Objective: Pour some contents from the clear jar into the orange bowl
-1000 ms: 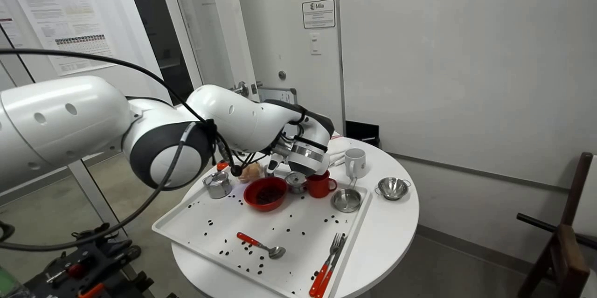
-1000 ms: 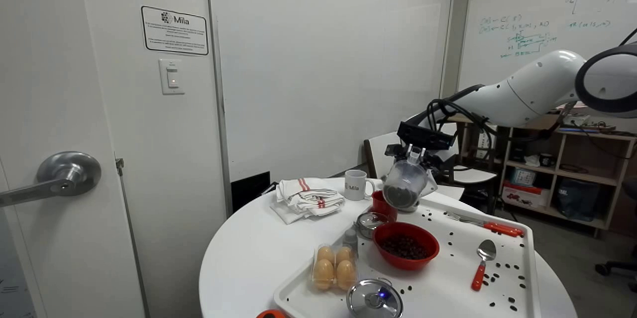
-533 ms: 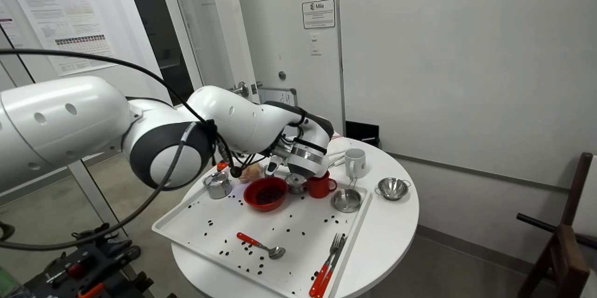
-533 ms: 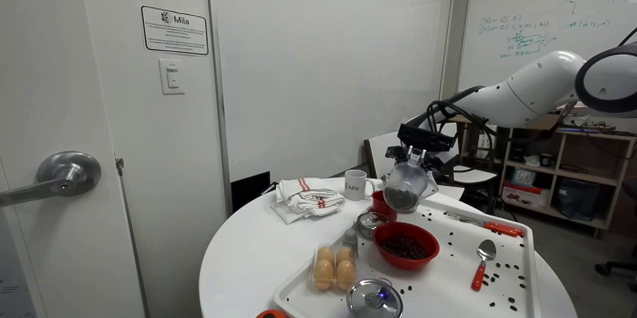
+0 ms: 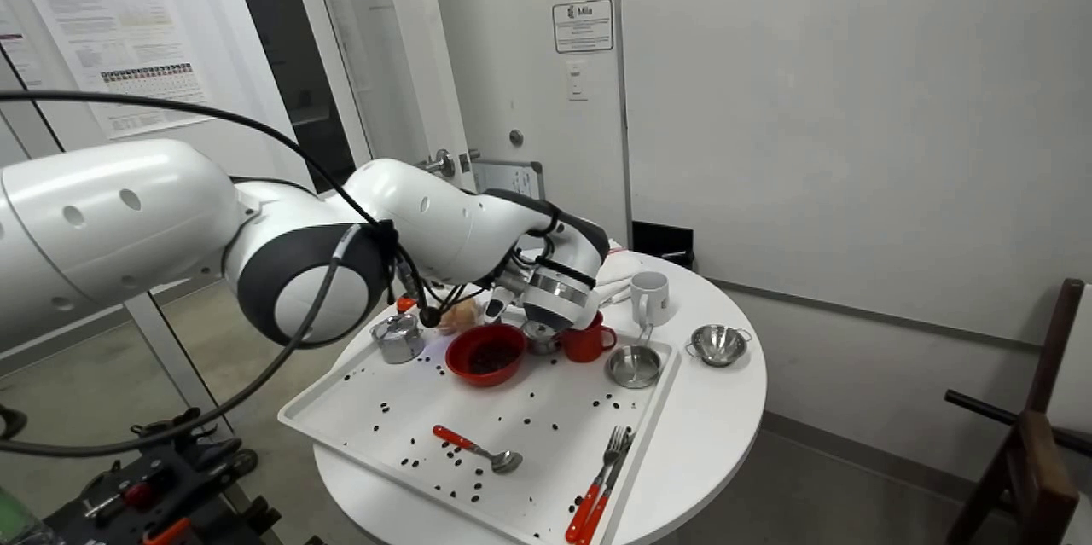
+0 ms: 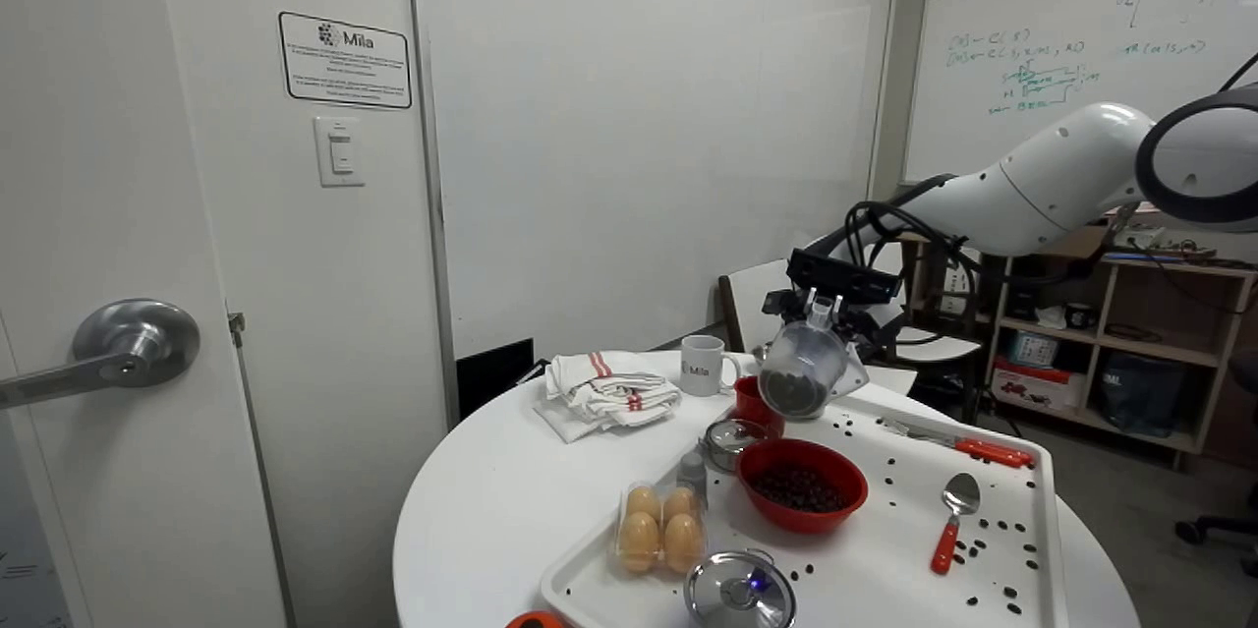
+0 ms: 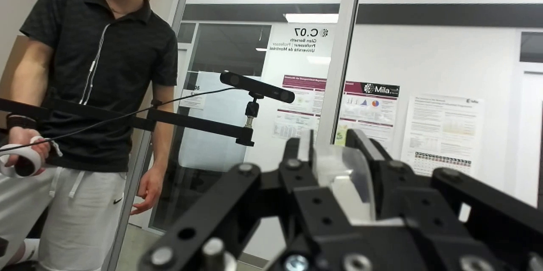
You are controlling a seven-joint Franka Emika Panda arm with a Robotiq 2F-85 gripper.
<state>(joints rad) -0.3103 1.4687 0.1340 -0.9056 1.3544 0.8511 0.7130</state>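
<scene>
The clear jar point(image 6: 808, 363) is see-through, with a dark grey lower end. It hangs tilted from my gripper point(image 6: 824, 304) in an exterior view, above and behind the bowl, in front of the red mug. In the wrist view my gripper point(image 7: 331, 141) is shut on a clear piece of the jar point(image 7: 341, 169). The orange bowl looks red point(image 6: 801, 520) and holds dark beans. It stands on the white tray and also shows in an exterior view point(image 5: 459, 357), where the arm hides the jar.
A red mug point(image 5: 583, 340), a metal pan point(image 5: 634, 368) and a lidded pot point(image 6: 739, 592) stand on the white tray point(image 5: 358, 434). Eggs point(image 6: 660, 535) sit left of the bowl. A spoon point(image 6: 960, 495), a fork point(image 5: 607, 451) and scattered beans lie on the tray.
The arm and the held jar have shifted very slightly and sit a little lower. The bowl and its beans look unchanged.
</scene>
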